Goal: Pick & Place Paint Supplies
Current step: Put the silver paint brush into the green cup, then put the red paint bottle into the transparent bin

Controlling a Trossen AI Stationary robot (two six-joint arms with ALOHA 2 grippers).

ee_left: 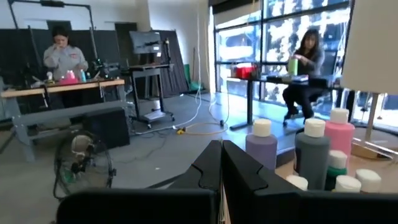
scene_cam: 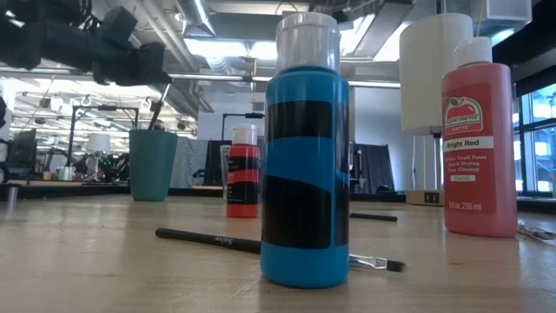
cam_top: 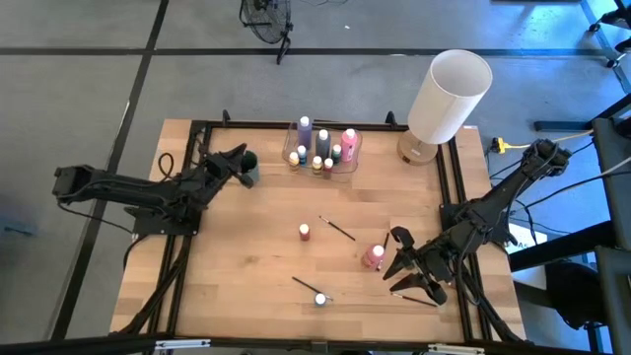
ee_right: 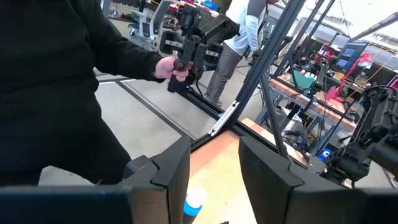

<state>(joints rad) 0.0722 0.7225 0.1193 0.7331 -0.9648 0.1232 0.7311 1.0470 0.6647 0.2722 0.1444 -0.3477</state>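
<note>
My left gripper (cam_top: 238, 157) (ee_left: 221, 149) hovers shut and level at the far left, beside a teal cup (cam_top: 249, 170) (scene_cam: 152, 165), holding a brush with its lower end at the cup's mouth. My right gripper (cam_top: 399, 261) (ee_right: 214, 149) hangs open above the near right of the table, next to an upright pink-red bottle (cam_top: 373, 256) (scene_cam: 478, 139); nothing sits between its fingers. A blue bottle (cam_top: 320, 298) (scene_cam: 304, 165) (ee_right: 193, 204) and a small red bottle (cam_top: 304, 232) (scene_cam: 243, 169) stand on the table. Brushes (cam_top: 337, 229) (scene_cam: 217, 241) lie flat on the wood.
A clear container (cam_top: 347, 158) holding several bottles stands at the far middle, and a large white cylinder (cam_top: 449, 94) at the far right. Another brush (cam_top: 416, 297) lies under the right arm. A black frame (cam_top: 187, 247) borders the table. A person's hand (ee_right: 166, 67) shows beyond the near edge.
</note>
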